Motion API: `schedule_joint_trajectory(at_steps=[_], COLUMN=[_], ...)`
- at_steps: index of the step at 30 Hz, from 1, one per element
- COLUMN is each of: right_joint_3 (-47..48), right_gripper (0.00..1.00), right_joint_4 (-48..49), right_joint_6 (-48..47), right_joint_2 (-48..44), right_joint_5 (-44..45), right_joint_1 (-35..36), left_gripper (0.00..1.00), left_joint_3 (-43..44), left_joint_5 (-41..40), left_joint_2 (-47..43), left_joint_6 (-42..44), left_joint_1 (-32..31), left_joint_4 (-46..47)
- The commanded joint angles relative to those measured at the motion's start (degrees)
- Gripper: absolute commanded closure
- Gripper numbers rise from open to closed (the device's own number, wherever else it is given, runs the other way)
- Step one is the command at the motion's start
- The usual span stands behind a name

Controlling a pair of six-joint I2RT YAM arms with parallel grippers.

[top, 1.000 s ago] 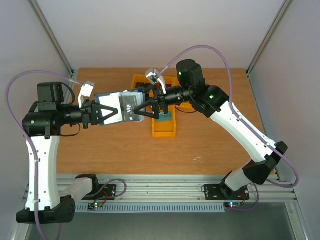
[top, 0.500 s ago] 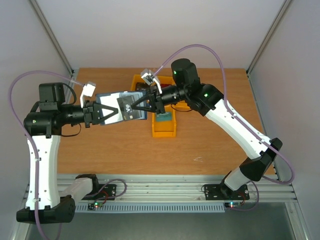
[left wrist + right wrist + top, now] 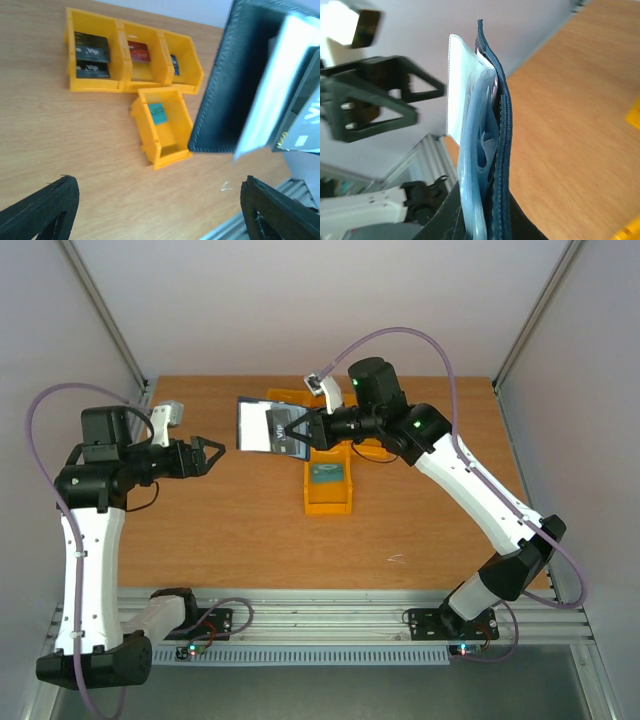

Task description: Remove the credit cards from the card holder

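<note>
The right gripper (image 3: 297,430) pinched the card holder (image 3: 258,425) by its edge, aloft at ten o'clock of the lone yellow bin (image 3: 308,496). The left gripper (image 3: 212,453) gaped empty at the holder's eight o'clock. The holder looked light and floppy; the stiff, slick credit card (image 3: 306,117) inside seemed best nipped by its exposed edge.

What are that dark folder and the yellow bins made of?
The card holder looks like matte leather or imitation: pebbled grain, stitched edge. Its sleeves seem clear glossy plastic film. The yellow bins look like moulded plastic, smooth with slight sheen.
</note>
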Motion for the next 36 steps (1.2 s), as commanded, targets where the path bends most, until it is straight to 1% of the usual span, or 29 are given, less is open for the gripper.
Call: schedule_joint_trajectory(at_steps=[1, 2, 3, 5, 6, 7, 8, 10, 12, 16, 19, 23, 26, 29, 31, 33, 34, 36], right_joint_3=[0.98, 1.08, 1.17, 1.63, 2.06, 2.58, 2.94, 3.1, 2.78, 2.32, 2.25, 2.09, 2.71, 3.28, 3.41, 3.43, 3.37, 3.26], right_gripper=[0.99, 0.99, 0.99, 0.99, 0.99, 0.99, 0.99, 0.99, 0.99, 0.99, 0.99, 0.99, 0.99, 0.99, 0.99, 0.99, 0.99, 0.99], right_joint_4=[-4.55, -5.0, -5.19, -4.99, -4.84, -4.74, -4.26, -2.32, 0.53, 4.42, 5.6, 8.63, 9.63, 9.78, 9.68, 9.25, 9.2, 9.02], right_joint_6=[3.56, 3.13, 2.73, 1.96, 1.61, 1.2, 0.82, 0.12, -0.08, 0.49, 0.88, 1.77, 2.52, 2.7, 2.62, 2.3, 2.19, 1.94], right_joint_2=[-0.46, -0.39, -0.37, -0.09, 0.27, 0.56, 0.89, 1.08, 1.26, 1.31, 1.47, 1.94, 2.89, 3.81, 4.08, 4.11, 4.11, 3.83], right_joint_5=[14.98, 17.01, 18.16, 18.83, 18.41, 17.65, 15.68, 12.25, 8.18, 1.85, -0.72, -6.39, -8.14, -8.84, -8.66, -8.06, -7.97, -7.68], right_joint_1=[0.64, 1.46, 2.11, 3.42, 3.98, 4.35, 4.73, 5.45, 5.71, 5.72, 5.81, 5.76, 5.89, 6.11, 6.16, 6.16, 6.16, 6.08], left_gripper=[0.14, 0.18, 0.25, 0.41, 0.49, 0.53, 0.56, 0.61, 0.63, 0.62, 0.62, 0.62, 0.63, 0.72, 0.83, 0.96, 0.99, 1.0], left_joint_3=[3.17, 3.4, 3.54, 3.45, 3.02, 2.07, 0.78, -1.38, -2.55, -4.59, -4.99, -6.52, -7.59, -8.17, -8.21, -8.07, -7.91, -7.9], left_joint_5=[-4.71, -2.64, 0.38, 11.6, 17.06, 21.43, 23.84, 24.88, 24.4, 24.96, 24.98, 25.08, 26.53, 27.26, 28.51, 29.68, 30.02, 30.98], left_joint_2=[0.0, 0.11, 0.19, 0.35, 0.36, 0.22, 0.01, -0.16, 0.04, 0.06, 0.15, -0.15, -0.46, -0.47, -0.47, -0.49, -0.55, -0.64], left_joint_6=[2.98, 3.13, 3.09, 2.59, 0.84, -0.97, -4.15, -9.65, -10.51, -14.57, -15.91, -17.08, -19.14, -20.69, -21.21, -21.92, -22.06, -22.05], left_joint_1=[0.24, 0.28, 0.24, 0.15, -0.04, -0.38, -0.83, -1.64, -2.65, -3.67, -3.86, -4.36, -4.91, -4.95, -4.95, -4.95, -4.95, -4.95], left_joint_4=[1.97, 2.09, 2.36, 3.67, 5.42, 7.86, 10.71, 13.75, 14.28, 18.1, 19.33, 20.88, 23.9, 25.86, 26.94, 27.75, 27.84, 27.78])
